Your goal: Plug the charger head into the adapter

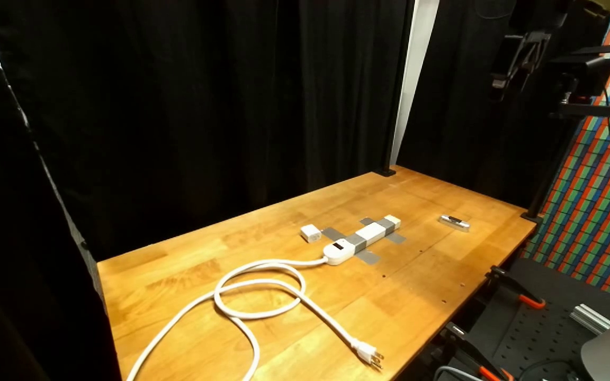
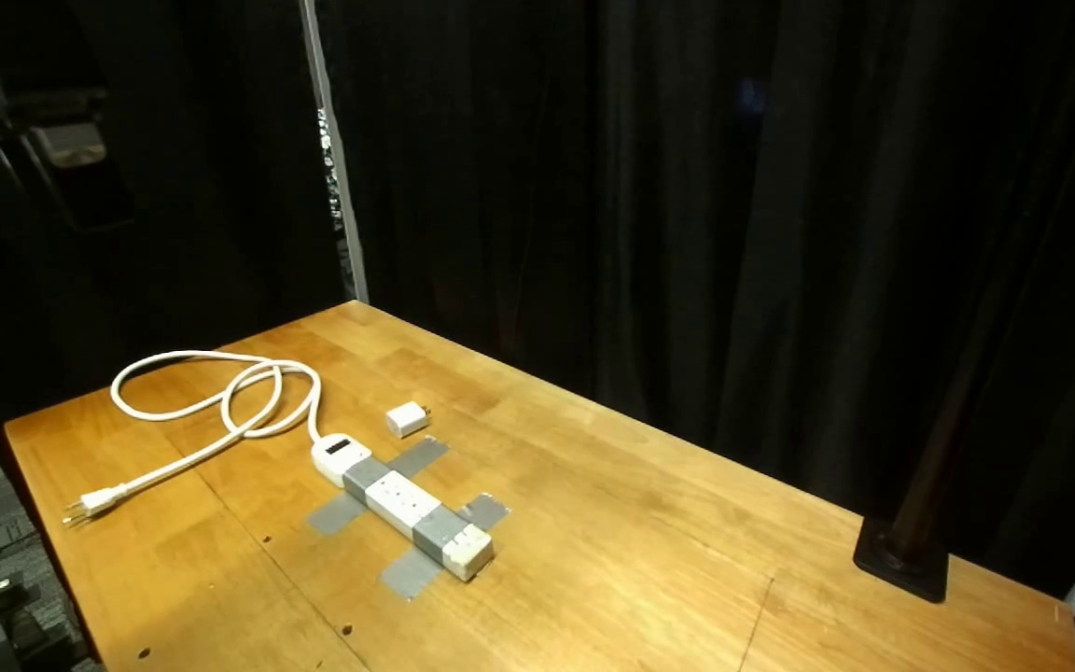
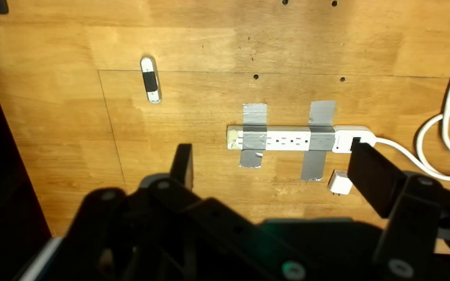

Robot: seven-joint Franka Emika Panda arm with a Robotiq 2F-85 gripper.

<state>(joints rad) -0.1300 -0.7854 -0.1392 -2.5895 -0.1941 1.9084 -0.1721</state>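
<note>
The charger head (image 1: 311, 233) is a small white block lying on its side on the wooden table, beside the adapter's switch end. It also shows in an exterior view (image 2: 408, 419) with its prongs pointing away from the adapter, and in the wrist view (image 3: 340, 182), partly behind a finger. The adapter (image 1: 370, 233) is a white strip held to the table by grey tape. Its sockets face up in an exterior view (image 2: 402, 501) and in the wrist view (image 3: 287, 139). My gripper (image 3: 275, 171) is wide open and empty, high above the table; it shows dark in an exterior view (image 1: 509, 87).
The adapter's white cable (image 1: 260, 316) loops over the table and ends in a plug (image 2: 99, 502). A small silver and black object (image 3: 151, 80) lies beyond the adapter's far end. Clamps (image 1: 517, 288) grip the table edge. A dark post base (image 2: 901, 560) stands at a corner.
</note>
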